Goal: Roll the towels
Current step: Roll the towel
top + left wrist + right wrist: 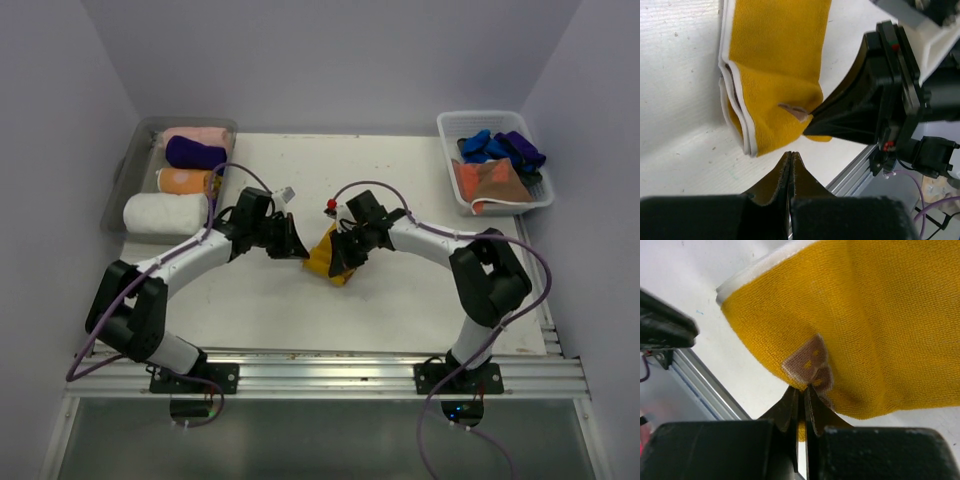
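A mustard yellow towel [326,256] with white edging lies folded in layers on the table between my two grippers. My right gripper [801,390] is shut on the towel's [870,325] edge, right at a brown lettering patch [809,365], and a strip of yellow cloth shows between the fingers. In the left wrist view the same pinch is on the towel's [775,70] lower corner. My left gripper [791,154] is shut with nothing in it, its tip just short of the towel's near edge. From above, the left gripper [297,247] is to the towel's left and the right gripper [340,258] on its right.
A clear grey tray [124,176] at the back left holds rolled towels: pink [206,136], purple [194,153], orange [184,181] and white [164,213]. A white slotted basket [478,119] at the back right holds loose blue [487,147], purple [525,151] and rust-brown [497,181] towels. A metal rail [330,372] runs along the near edge.
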Tool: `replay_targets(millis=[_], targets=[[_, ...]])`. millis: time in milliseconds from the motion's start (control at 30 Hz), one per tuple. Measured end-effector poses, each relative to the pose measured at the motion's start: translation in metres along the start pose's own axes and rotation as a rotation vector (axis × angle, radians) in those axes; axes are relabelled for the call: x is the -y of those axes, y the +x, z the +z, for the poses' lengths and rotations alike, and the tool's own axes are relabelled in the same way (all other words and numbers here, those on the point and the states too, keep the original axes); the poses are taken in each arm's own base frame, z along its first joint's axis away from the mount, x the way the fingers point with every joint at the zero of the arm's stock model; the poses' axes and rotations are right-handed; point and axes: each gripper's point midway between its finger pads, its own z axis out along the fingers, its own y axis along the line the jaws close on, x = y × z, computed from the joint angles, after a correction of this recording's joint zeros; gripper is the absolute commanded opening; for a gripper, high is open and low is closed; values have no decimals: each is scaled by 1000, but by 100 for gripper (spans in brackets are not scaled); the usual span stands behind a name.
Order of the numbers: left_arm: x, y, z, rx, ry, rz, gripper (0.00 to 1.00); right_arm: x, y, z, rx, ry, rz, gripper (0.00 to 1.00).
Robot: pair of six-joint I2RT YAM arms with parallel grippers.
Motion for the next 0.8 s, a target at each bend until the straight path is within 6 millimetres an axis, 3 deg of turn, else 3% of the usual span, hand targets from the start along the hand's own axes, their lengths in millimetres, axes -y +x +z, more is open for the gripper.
replay_targets(millis=[433, 700, 800], targets=[[-9, 10, 0, -14, -15, 90, 0, 22, -6, 2, -73, -118, 191, 0], [-13, 14, 5, -33, -26, 87, 0, 21, 1, -2, -94, -86, 190, 0], [-12, 13, 4, -27, -25, 89, 0, 12, 13, -4, -102, -69, 161, 0]])
